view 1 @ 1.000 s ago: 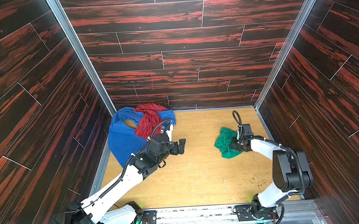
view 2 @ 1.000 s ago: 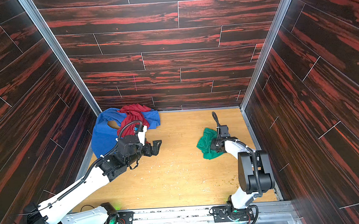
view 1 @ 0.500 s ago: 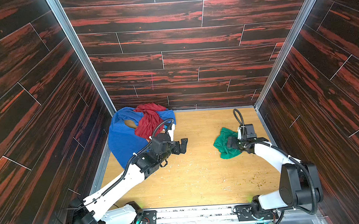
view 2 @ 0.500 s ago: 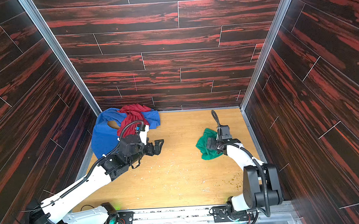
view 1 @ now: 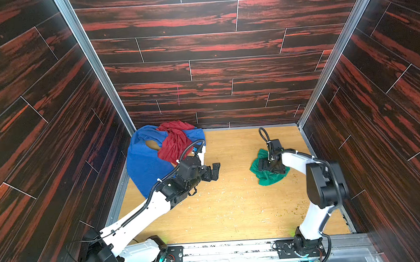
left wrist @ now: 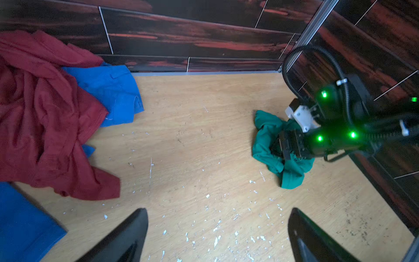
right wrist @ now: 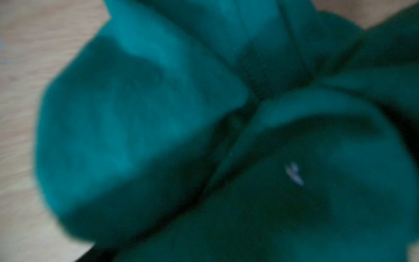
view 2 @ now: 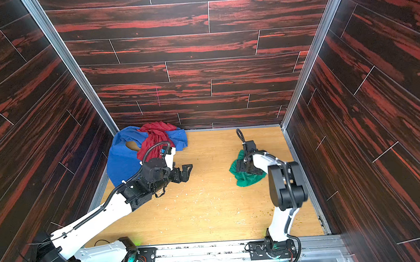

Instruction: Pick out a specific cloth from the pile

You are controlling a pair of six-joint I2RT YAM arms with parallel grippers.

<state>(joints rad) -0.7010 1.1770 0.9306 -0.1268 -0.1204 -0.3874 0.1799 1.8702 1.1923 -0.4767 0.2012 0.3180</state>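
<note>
Two arms out over scuffed wooden floor (view 1: 232, 209), white flecks everywhere.

Nearest: left gripper (view 1: 215, 171), clear above bare boards mid-floor. Fingers (left wrist: 127, 233) spread wide, nothing between them.

Beyond, toward right wall: the cloth (view 1: 268, 180), emerald, crumpled in a small heap, well apart from the pile (view 1: 153, 154). Right gripper (view 1: 265, 165) down on top of it, touching fabric. Wrist view only blurred green folds, so cannot tell how wide its jaws stand, nor whether any fold is pinched; possibly just resting there.

Farthest, back-left corner: blue cloth (view 1: 141, 164) spread against the wall, red cloth (view 1: 175, 143) draped over it, neither touching the green.

Reads as separation still under way, with step in hand likely the grasp and move further toward the right wall. To do it well: close firmly, lift straight up off the boards, no sideways drag. Watch for a fold snagged on a finger pad. Keep left arm parked clear of the pile, away from the red hem.
</note>
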